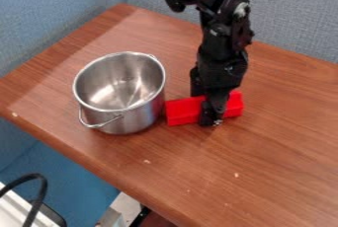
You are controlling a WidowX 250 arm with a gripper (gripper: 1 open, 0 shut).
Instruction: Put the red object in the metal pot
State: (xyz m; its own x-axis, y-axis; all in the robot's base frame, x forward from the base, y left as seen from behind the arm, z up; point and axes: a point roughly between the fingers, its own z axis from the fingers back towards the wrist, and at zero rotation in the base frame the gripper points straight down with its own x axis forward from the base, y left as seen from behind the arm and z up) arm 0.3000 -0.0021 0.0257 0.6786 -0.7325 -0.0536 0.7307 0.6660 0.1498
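The red object (203, 109) — a bright red, smooth rectangular block — lies flat on the brown wooden table (284, 162), just beside the round shiny stainless-steel metal pot (119, 92), on the side away from its handle. Its long axis runs roughly across the frame, one end towards the pot. The black gripper (209, 112) points down over its middle, fingers straddling and apparently clamping the block — contact not fully resolvable. The pot holds nothing visible.
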